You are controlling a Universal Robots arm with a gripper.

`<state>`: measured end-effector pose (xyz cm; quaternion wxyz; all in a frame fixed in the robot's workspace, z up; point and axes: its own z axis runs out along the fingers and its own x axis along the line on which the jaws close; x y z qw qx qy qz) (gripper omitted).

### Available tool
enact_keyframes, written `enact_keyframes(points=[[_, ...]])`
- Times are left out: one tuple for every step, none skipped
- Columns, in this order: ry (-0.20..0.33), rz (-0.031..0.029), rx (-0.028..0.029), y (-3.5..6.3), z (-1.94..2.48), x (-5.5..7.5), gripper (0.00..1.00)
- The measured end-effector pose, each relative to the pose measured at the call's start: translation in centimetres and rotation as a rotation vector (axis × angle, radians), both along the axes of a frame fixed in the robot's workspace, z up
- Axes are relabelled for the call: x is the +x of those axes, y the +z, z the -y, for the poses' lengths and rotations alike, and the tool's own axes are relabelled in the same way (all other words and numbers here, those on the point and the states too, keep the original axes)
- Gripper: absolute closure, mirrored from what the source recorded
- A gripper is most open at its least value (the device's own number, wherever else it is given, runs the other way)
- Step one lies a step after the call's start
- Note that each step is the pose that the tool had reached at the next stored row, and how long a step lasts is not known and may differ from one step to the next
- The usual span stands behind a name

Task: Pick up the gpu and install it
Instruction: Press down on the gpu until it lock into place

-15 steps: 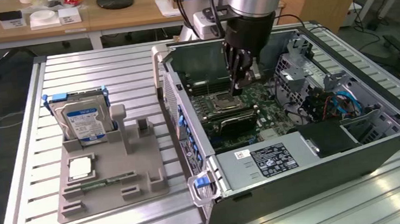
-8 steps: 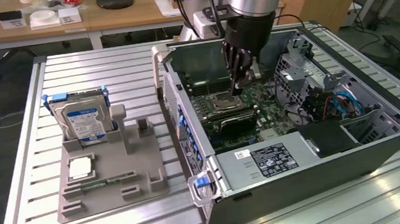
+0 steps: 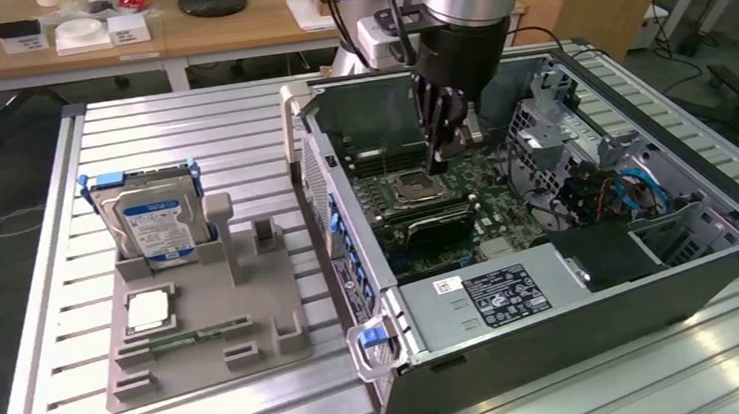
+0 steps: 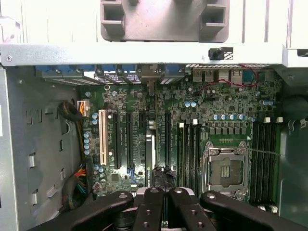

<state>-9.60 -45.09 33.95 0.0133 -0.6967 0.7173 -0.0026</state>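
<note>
My gripper [image 3: 445,110] hangs inside the open computer case [image 3: 733,235], above the green motherboard [image 3: 476,193]. It is shut on nothing; the gpu [image 3: 443,150], a dark card, stands upright at the board. In the wrist view the gripper [image 4: 161,193] has its two fingers pressed together with nothing between them. The card shows edge-on as a thin strip running over the black expansion slots [image 4: 129,142], its silver bracket end [image 4: 150,79] at the case's rear wall. Whether its edge touches a slot I cannot tell.
A grey fixture tray [image 3: 266,321] stands at the exterior view's left, with a blue-labelled hard drive [image 3: 150,221] upright, a narrow memory stick [image 3: 193,335] and a small chip [image 3: 149,309]. Inside the case are the CPU socket [image 4: 226,171], power supply [image 3: 512,295] and drive cage [image 3: 564,135].
</note>
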Motion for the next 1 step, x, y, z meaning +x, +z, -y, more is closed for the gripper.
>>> enact_keyframes(points=[[0.000,-0.0001,0.0000,0.00,0.00,0.00,0.89]])
